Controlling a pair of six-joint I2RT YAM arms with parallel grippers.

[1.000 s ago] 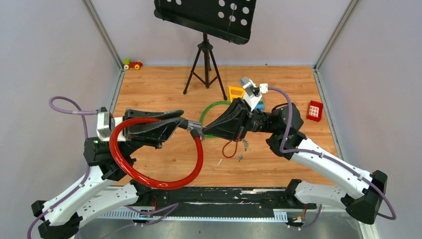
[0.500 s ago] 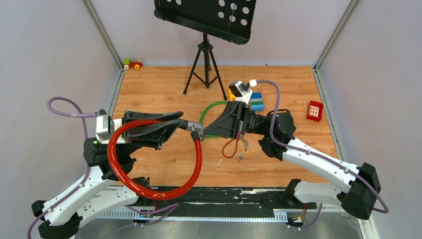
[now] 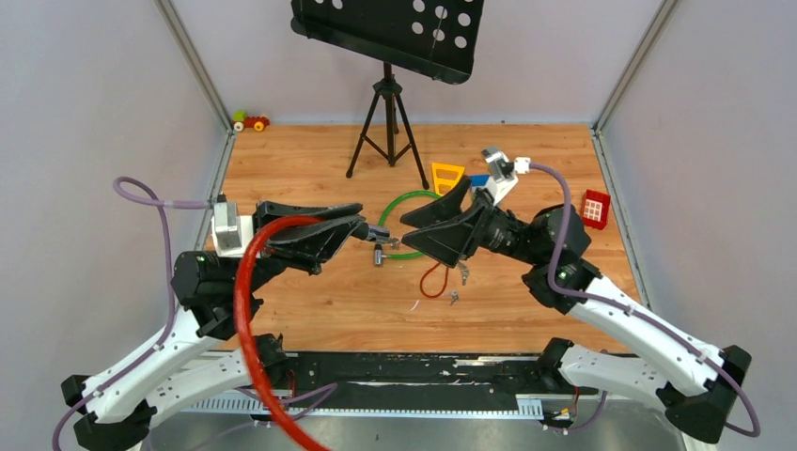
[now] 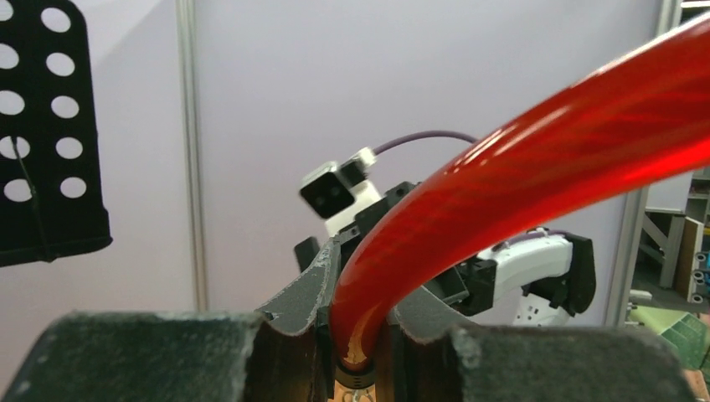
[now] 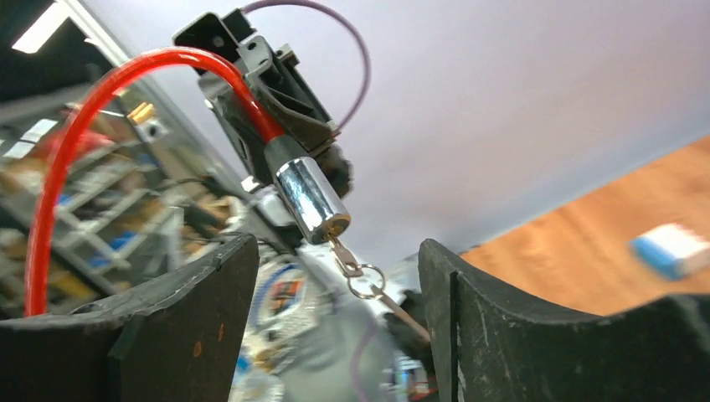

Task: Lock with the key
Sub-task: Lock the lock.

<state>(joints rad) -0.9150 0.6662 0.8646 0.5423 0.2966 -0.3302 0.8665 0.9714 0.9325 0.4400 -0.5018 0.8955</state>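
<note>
While the thin silvery metal key [image 5: 342, 251] sits in the chrome lock barrel [image 5: 310, 201] of the thick red cable [image 3: 242, 310] | left gripper [image 3: 362, 230] clamped on cable | right gripper [image 3: 412, 228] agape, empty, facing key | judged: key seated, turned, lock open.

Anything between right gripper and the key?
No, bare air. Right wrist view: the key sticks from the chrome lock end, straight ahead of the open right gripper.

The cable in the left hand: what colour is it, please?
The cable is glossy red, clearest in the left wrist view.
</note>
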